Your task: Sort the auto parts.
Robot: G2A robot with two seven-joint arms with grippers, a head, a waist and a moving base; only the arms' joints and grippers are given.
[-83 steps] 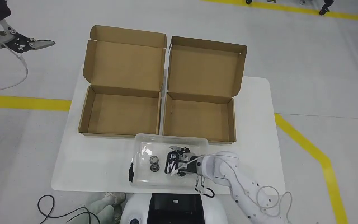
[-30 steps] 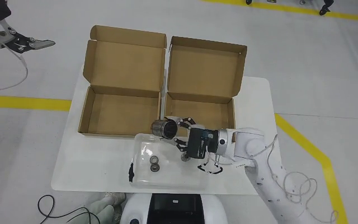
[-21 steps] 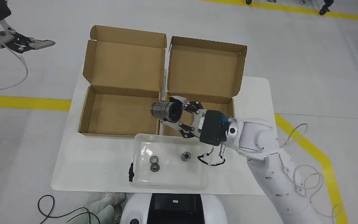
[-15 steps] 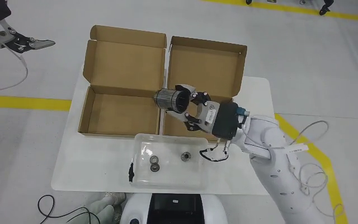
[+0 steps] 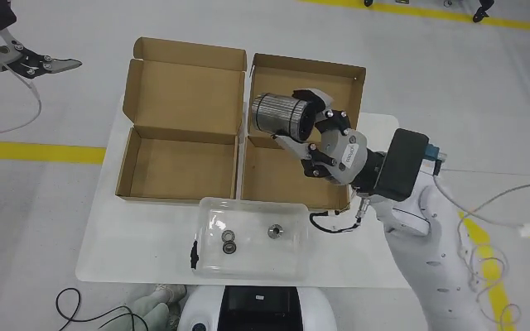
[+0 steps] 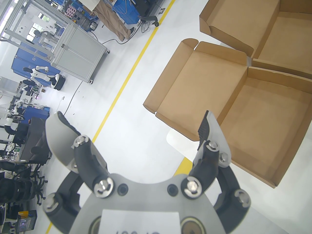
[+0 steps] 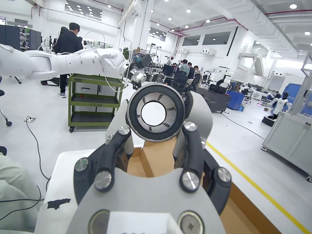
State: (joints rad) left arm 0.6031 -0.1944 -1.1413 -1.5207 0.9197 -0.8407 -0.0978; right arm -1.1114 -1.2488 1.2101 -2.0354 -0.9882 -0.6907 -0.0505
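Top view: we lift the ribbed metal cylinder point(image 5: 275, 116), clamped in our right end effector point(image 5: 302, 126), out of the clear bin point(image 5: 248, 252) and high over the right-hand cardboard box point(image 5: 286, 178), drop-off likely next.

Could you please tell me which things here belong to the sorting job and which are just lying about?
Belongs: ribbed metal cylinder, right gripper holding it, left cardboard box, right cardboard box, clear tray, small bearings in it.
Lying about: green cart, yellow floor line.
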